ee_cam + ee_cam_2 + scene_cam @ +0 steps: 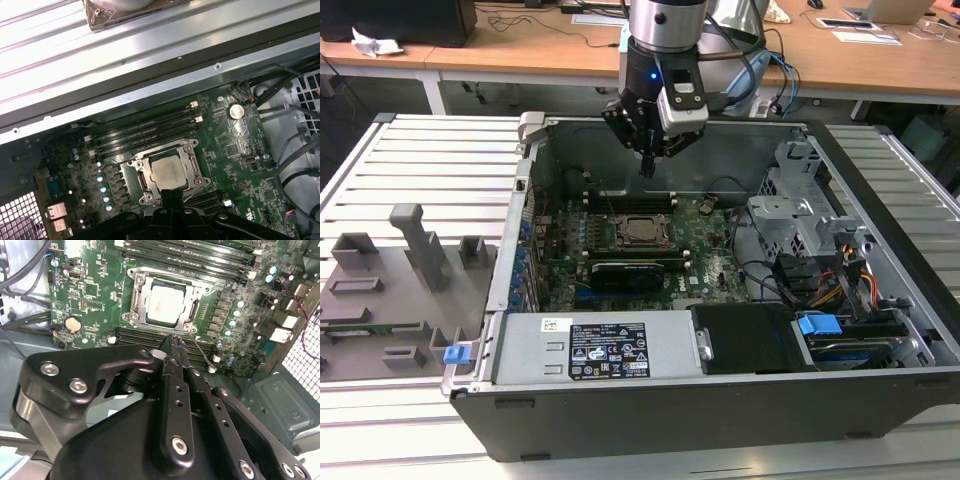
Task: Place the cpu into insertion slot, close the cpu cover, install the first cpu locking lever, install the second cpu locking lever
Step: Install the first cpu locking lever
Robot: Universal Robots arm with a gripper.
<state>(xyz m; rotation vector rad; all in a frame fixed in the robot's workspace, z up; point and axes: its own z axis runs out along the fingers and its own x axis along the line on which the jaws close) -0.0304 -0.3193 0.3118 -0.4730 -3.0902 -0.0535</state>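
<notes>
The slatted worktop [420,160] carries the open computer case [620,410], whose walls hem in the green motherboard [710,260]. The claw [647,168] hangs inside the case near its rear wall, well above the board, its fingers pressed together on nothing. Beneath its tip lies the insertion slot [617,232]. In the second wrist view the cpu cover [141,302] lies flat, framing the cpu [167,301] seated silver side up. A thin wire lever [198,348] juts past the slot's corner.
</notes>
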